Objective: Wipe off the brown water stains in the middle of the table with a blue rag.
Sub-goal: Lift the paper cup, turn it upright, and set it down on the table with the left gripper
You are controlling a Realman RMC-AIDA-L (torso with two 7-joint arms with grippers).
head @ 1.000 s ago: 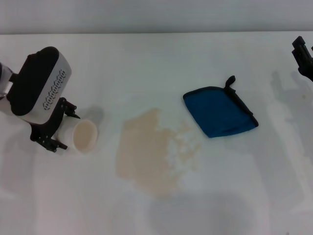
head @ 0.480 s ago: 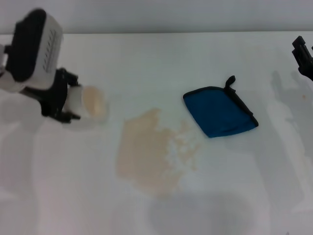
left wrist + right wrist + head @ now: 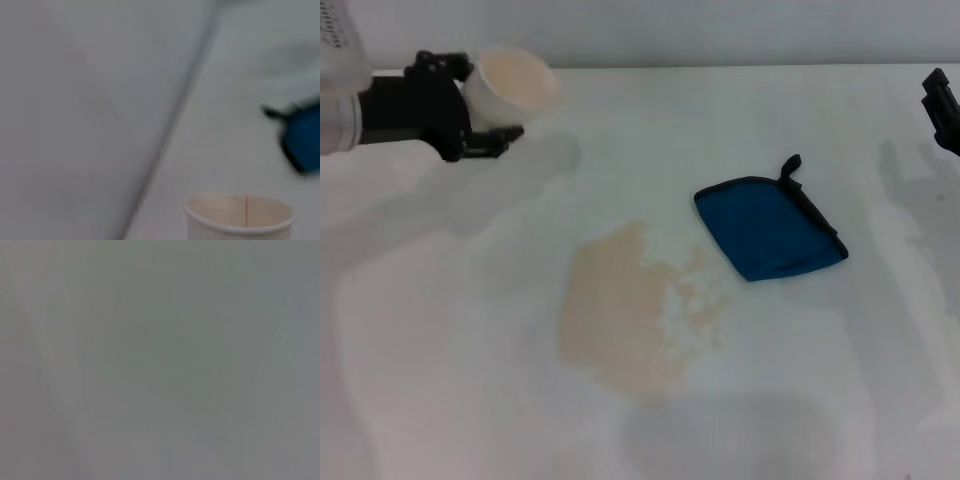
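The brown water stains (image 3: 630, 310) spread as a pale tan blotch in the middle of the white table (image 3: 800, 380). The blue rag (image 3: 767, 226) lies flat to the right of the stains, its black loop pointing to the far side; it also shows in the left wrist view (image 3: 305, 140). My left gripper (image 3: 480, 95) is at the far left, shut on a white paper cup (image 3: 510, 82) held tilted above the table. The cup's rim shows in the left wrist view (image 3: 239, 216). My right gripper (image 3: 942, 105) is at the far right edge, away from the rag.
The table's far edge (image 3: 720, 67) meets a grey wall. Grey shadows lie on the table at the left and right. The right wrist view shows only plain grey.
My left gripper has lifted the paper cup from the table beside the stains and carried it up toward the far left. The rag and the stains have not moved; the right gripper has moved slightly.
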